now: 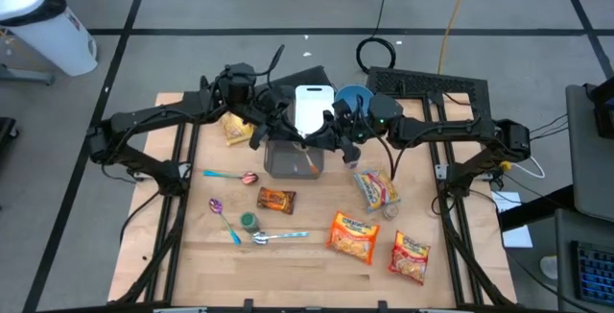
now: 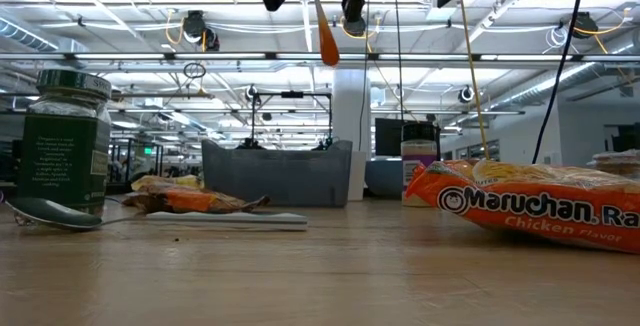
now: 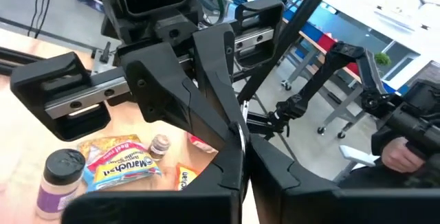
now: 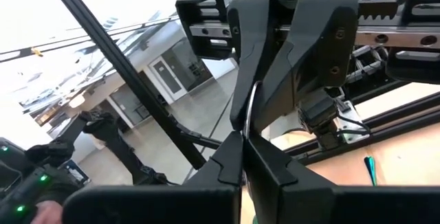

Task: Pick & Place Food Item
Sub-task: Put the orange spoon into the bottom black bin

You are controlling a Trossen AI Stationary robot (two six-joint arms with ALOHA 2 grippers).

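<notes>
From above, you see both arms reaching inward over the grey bin (image 1: pixel 294 159) at the back middle of the tabletop (image 1: pixel 307 255). Your left gripper (image 1: pixel 294 132) and right gripper (image 1: pixel 336 132) meet nose to nose above it, with an orange-tipped utensil (image 1: pixel 314 167) hanging over the bin. Ramen packets (image 1: pixel 353 235) lie to the front right, a snack bar (image 1: pixel 275 200) and spoons (image 1: pixel 276 237) to the front left.

At tabletop height, you see the utensil (image 2: pixel 324 26) dangling from above, clear of the bin (image 2: pixel 277 173). A jar (image 2: pixel 64 141) stands left and a Maruchan packet (image 2: pixel 530 202) right.

Your left wrist camera shows its fingers (image 3: pixel 227 162) clenched on a thin metal handle, facing the other gripper.

Your right wrist camera shows its fingers (image 4: pixel 237 159) likewise pinched on a slim metal handle (image 4: pixel 246 110).
</notes>
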